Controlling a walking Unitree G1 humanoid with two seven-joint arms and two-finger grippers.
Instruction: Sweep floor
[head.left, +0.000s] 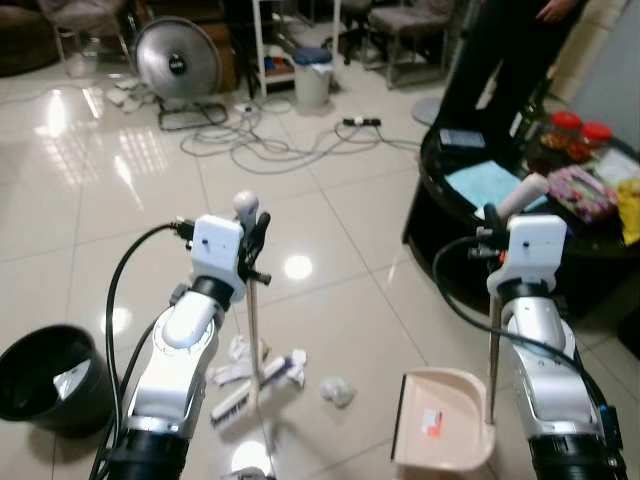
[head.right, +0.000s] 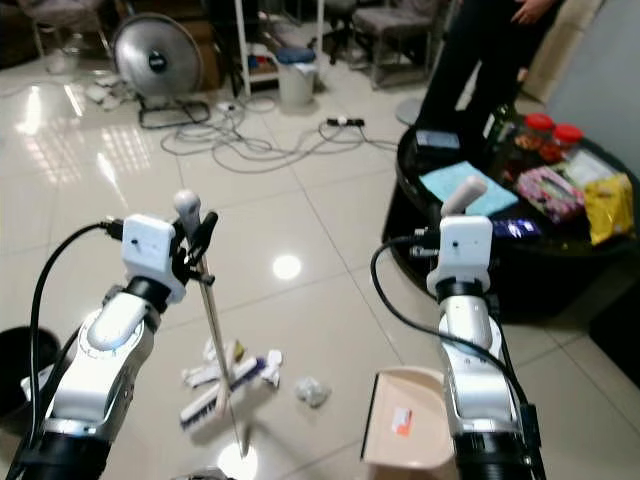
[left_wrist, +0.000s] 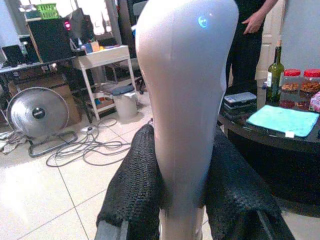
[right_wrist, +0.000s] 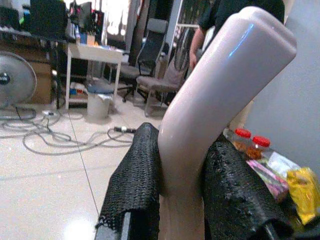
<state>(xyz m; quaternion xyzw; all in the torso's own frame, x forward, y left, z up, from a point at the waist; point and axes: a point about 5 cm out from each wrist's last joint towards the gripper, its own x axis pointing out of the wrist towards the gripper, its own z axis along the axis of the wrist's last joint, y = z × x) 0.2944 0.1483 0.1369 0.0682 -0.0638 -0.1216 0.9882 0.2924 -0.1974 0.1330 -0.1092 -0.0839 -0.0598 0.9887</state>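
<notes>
The left gripper (left_wrist: 182, 195) pinches the pale handle top of the broom (head.left: 252, 330), whose thin pole runs down to the brush head (head.left: 232, 405) resting on the glossy tiled floor (head.left: 90, 220) among crumpled white scraps (head.left: 290, 368). The right gripper (right_wrist: 182, 185) is pressed onto the angled handle of the dustpan (head.left: 445, 418), which sits on the floor just right of the litter. A black bin (head.left: 45, 378) stands to the left, and a person (head.left: 500, 50) stands beside the dark low table (head.left: 450, 215)
</notes>
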